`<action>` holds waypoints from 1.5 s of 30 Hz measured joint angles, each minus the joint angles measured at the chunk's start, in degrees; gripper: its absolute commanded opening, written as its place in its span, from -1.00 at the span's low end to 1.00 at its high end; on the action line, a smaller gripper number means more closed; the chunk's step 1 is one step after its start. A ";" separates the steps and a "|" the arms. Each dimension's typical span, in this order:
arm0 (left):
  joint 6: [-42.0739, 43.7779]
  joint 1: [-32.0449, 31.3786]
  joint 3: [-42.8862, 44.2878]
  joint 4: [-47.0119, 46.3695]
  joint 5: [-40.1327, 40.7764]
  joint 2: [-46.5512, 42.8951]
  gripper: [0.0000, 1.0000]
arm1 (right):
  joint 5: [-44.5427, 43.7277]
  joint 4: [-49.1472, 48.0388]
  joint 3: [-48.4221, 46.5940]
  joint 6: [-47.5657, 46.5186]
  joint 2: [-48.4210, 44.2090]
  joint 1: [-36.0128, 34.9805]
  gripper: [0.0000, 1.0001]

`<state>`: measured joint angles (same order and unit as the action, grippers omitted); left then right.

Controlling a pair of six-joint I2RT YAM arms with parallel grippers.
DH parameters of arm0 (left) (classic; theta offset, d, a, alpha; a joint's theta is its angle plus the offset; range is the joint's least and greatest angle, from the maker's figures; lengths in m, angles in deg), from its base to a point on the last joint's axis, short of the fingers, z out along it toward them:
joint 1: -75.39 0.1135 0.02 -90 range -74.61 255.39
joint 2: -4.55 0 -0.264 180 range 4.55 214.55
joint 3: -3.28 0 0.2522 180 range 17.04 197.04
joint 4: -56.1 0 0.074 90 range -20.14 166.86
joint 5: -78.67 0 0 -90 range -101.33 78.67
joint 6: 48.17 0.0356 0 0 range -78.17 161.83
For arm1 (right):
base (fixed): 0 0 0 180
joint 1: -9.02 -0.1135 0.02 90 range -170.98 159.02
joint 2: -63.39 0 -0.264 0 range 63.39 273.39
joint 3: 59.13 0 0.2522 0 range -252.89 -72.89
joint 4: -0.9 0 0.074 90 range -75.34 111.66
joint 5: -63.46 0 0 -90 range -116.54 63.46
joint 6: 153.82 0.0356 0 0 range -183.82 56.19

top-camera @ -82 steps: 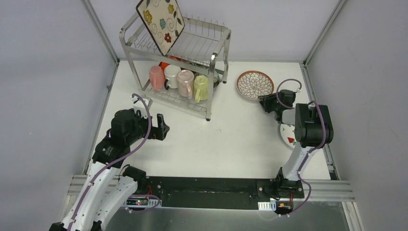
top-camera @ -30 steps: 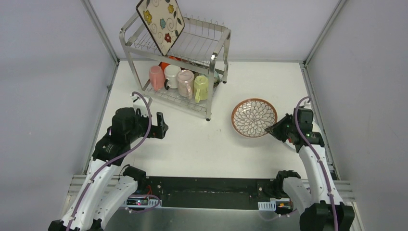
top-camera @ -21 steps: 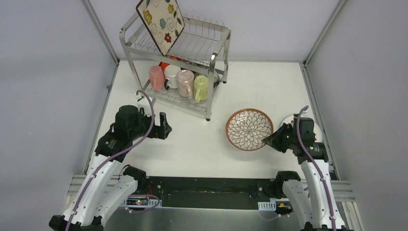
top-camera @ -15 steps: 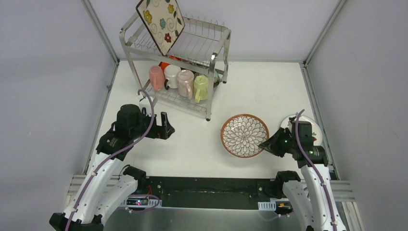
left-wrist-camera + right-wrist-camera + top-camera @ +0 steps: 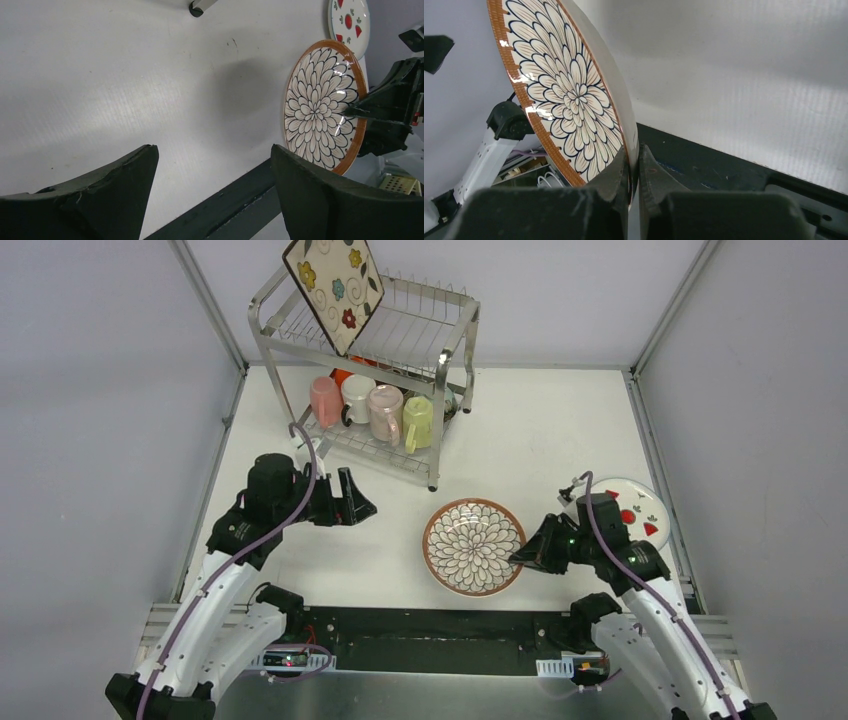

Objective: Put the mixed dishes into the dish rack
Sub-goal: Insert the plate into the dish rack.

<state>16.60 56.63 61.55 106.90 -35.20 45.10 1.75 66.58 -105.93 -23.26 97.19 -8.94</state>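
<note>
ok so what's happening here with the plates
The right gripper is shut on the rim of the brown-rimmed petal-pattern plate, holding it tilted near the front edge of the table. The left gripper is open and empty, facing it. The dish rack holds the square floral plate on top and mugs below; the white red-marked plate lies flat at the right.

The left gripper [image 5: 355,502] is found with jaws spread wide, its arm bent at the elbow. The right gripper [image 5: 518,562] is extended leftward and clamped on the rim of the brown-rimmed petal-pattern plate [image 5: 470,545].
</note>
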 measured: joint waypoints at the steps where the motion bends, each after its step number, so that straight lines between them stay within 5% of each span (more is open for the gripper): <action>1: -0.87 0.00 -0.33 -0.61 -0.68 0.22 0.67 | -0.22 -1.18 0.00 1.16 0.00 -1.68 -1.00; 16: -7.32 0.00 -1.55 -6.08 -8.92 4.81 0.48 | -13.70 -21.00 -4.63 10.19 18.62 -31.65 -1.00; 28: -4.81 0.00 -4.61 -6.01 -9.53 5.81 0.42 | -21.64 -29.07 -5.31 10.32 21.24 -34.86 -1.00; 35: -3.28 0.00 -4.61 -6.01 -9.53 8.52 0.20 | -23.67 -33.31 -5.14 11.19 20.68 -35.04 -1.00; 45: -2.51 -0.02 -4.94 -6.99 -11.45 10.64 -0.95 | -26.18 -37.05 -3.28 12.15 20.26 -35.30 -1.00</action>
<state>14.08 56.61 56.61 99.91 -46.66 55.75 -24.43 29.54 -109.20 -11.11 117.45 -44.24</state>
